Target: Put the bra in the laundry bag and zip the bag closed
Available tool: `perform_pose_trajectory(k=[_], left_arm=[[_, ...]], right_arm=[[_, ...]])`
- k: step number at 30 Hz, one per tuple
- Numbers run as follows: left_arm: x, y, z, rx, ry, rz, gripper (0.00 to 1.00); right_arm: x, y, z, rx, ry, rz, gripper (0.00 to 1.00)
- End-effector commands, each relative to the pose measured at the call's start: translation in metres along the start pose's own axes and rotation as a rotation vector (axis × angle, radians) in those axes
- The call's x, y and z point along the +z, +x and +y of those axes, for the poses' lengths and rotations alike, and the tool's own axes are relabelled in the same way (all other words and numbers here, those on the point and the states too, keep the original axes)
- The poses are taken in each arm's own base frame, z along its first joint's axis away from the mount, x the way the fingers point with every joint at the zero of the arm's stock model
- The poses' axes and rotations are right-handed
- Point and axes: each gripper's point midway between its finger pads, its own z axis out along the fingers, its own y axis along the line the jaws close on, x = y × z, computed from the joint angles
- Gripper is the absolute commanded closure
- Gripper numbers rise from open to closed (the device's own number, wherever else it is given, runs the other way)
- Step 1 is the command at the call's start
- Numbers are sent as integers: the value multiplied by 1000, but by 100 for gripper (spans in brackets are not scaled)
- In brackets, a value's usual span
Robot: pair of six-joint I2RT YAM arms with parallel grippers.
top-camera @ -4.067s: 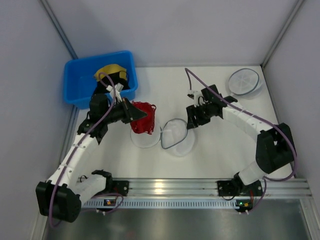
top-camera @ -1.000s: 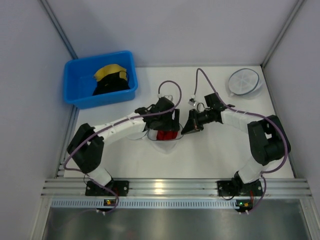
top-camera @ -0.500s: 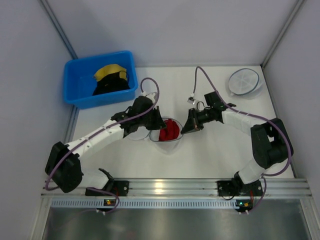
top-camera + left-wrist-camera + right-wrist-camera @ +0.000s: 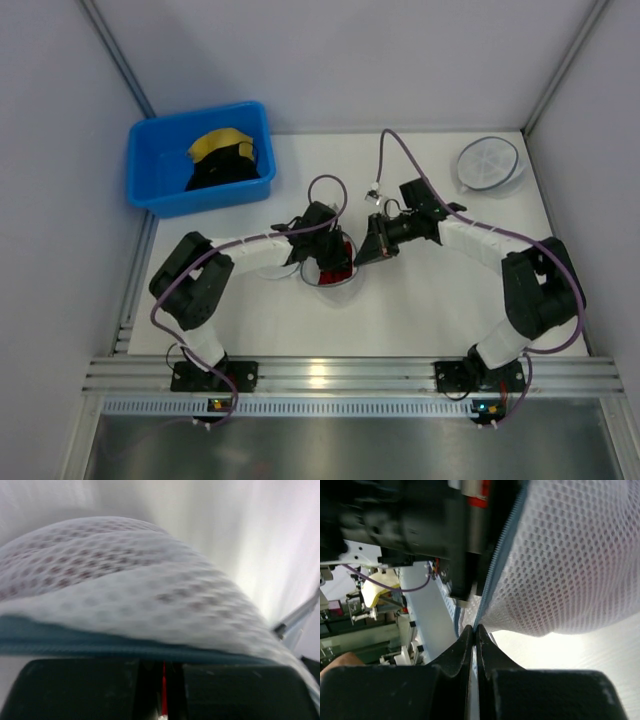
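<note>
The laundry bag (image 4: 330,283) lies at mid-table with the red bra (image 4: 338,257) inside it. In the left wrist view its white mesh dome (image 4: 125,580) fills the frame. Red from the bra (image 4: 52,575) shows through the mesh, and the blue-grey zipper rim (image 4: 100,642) runs just above my fingers. My left gripper (image 4: 325,262) (image 4: 161,672) is shut and down inside the bag's mouth, at the bra. Coming from the right, my right gripper (image 4: 366,254) (image 4: 474,629) is shut on the zipper edge (image 4: 497,560) of the mesh (image 4: 570,570).
A blue bin (image 4: 155,175) at the back left holds a yellow garment (image 4: 220,143) and a black garment (image 4: 228,172). Another round white mesh bag (image 4: 488,163) lies at the back right. Grey walls close in on three sides.
My left gripper has shut. The left arm moved right and down into the bag's mouth. My right gripper took hold of the bag's edge and shifted slightly left.
</note>
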Motion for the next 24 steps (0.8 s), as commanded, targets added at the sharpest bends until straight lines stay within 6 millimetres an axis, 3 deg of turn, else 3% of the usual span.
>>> perform_pose_trajectory(k=[1, 2, 5, 6, 8, 9, 11, 12, 14, 15, 18, 19, 21, 22, 24], left_arm=[[17, -12, 17, -53, -106, -47, 100], [19, -12, 22, -54, -121, -51, 98], [15, -16, 24, -24, -143, -75, 72], [7, -21, 17, -6, -128, -93, 61], [-7, -25, 10, 58, -123, -100, 59], [-23, -34, -7, 94, -89, -133, 58], [-45, -40, -13, 190, -94, -156, 55], [-67, -49, -29, 232, -62, -205, 54], [-90, -56, -32, 310, -77, -242, 52], [-112, -58, -32, 324, -92, -276, 51], [-153, -81, -11, 349, -126, -370, 47], [-165, -95, 15, 358, -187, -401, 46], [-180, -104, 41, 377, -239, -431, 39], [-185, -110, 66, 402, -307, -426, 39], [-182, -108, 91, 413, -370, -386, 38]], right_arm=[[-9, -24, 39, -112, -71, -59, 100], [-11, -25, 42, -110, -77, -64, 100], [-14, -24, 45, -101, -85, -75, 100], [-14, -22, 40, -93, -64, -74, 100], [-15, -16, 29, -96, -32, -63, 100], [-14, -11, 21, -92, -7, -60, 100], [-17, -8, 9, -103, 30, -61, 100], [-18, -3, 3, -93, 42, -58, 100], [-23, -3, -4, -83, 55, -74, 100], [-25, -3, -8, -77, 66, -82, 100], [-31, 0, -7, -90, 72, -91, 100], [-32, 1, -6, -95, 72, -91, 100], [-33, 5, -6, -92, 72, -88, 100], [-33, 6, -6, -92, 73, -87, 100], [-34, 7, -4, -96, 68, -91, 100]])
